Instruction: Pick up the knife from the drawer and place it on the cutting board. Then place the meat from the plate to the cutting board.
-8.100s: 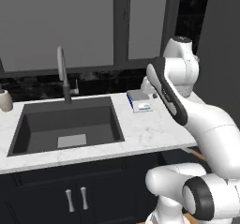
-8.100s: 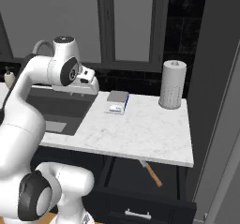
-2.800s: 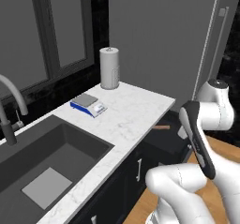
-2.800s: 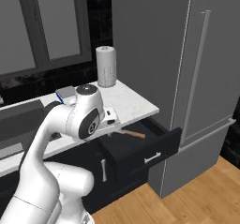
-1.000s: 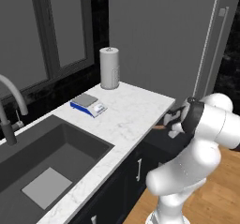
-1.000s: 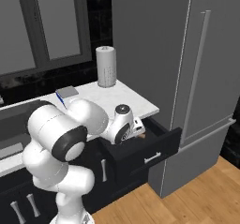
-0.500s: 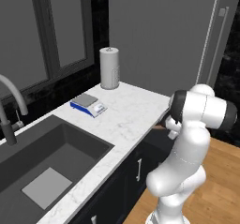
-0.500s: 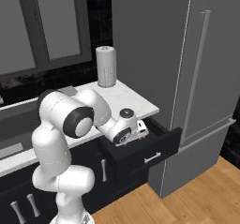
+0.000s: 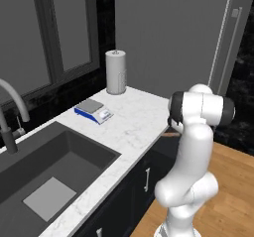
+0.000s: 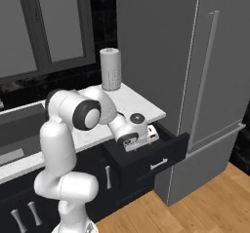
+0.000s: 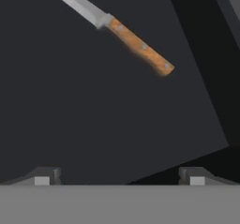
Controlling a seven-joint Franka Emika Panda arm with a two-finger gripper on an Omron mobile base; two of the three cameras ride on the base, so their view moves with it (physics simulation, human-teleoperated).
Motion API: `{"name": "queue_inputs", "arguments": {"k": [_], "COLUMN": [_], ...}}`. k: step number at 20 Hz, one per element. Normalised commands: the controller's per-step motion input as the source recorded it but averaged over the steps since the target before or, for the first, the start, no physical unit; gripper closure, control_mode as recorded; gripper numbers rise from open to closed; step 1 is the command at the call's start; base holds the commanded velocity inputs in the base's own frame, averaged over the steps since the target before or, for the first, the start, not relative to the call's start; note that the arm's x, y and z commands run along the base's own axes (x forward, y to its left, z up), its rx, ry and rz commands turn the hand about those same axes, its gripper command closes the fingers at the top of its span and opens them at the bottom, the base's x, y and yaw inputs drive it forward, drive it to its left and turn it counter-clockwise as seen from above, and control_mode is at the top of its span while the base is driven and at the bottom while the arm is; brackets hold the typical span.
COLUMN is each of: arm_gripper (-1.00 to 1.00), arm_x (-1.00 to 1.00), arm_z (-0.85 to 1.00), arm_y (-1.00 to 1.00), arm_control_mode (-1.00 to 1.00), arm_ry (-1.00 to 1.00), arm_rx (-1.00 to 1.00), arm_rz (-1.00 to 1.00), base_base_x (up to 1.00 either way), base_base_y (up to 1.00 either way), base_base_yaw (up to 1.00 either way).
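Knife (image 11: 119,29) flat in drawer (image 11: 93,115), tool (image 11: 118,175) spread above

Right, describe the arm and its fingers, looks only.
The arm is glossy white, built of rounded tubular links with dark grey bands at the joints. The hand is a white block carrying a round black cap. The fingers are small, dark grey, blocky tips with paler pads. No cables visible.

A white marble-patterned counter (image 9: 130,127) carries a blue-edged kitchen scale with a grey top (image 9: 93,111) near its middle and an upright grey paper-towel roll (image 9: 115,72) at the far edge. Below its right end, the pulled-out dark navy drawer (image 10: 166,151) holds a brown-handled, silver-bladed knife (image 11: 123,33) lying flat on its dark floor.
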Motion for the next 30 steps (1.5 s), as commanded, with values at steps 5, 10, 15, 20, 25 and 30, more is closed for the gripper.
{"name": "queue_inputs", "arguments": {"k": [5, 10, 15, 20, 25, 30], "arm_gripper": [-1.00, -1.00, -1.00, -1.00, -1.00, -1.00], "arm_x": [0.24, 0.02, 0.02, -0.01, -0.44, -0.79], "arm_z": [-0.26, -0.28, -0.26, -0.16, -0.11, -0.07], "arm_y": [-0.11, -0.25, -0.21, -0.25, -0.64, -0.95], "arm_control_mode": [-1.00, -1.00, -1.00, -1.00, -1.00, -1.00], "arm_ry": [0.00, 0.00, 0.00, 0.00, 0.06, 0.05], "arm_rx": [0.00, 0.00, 0.00, 0.00, 0.01, 0.04], "arm_rz": [0.00, 0.00, 0.00, 0.00, 0.00, 0.00], "base_base_x": [0.00, 0.00, 0.00, 0.00, 0.00, 0.00], "base_base_y": [0.00, 0.00, 0.00, 0.00, 0.00, 0.00], "base_base_yaw": [0.00, 0.00, 0.00, 0.00, 0.00, 0.00]}}
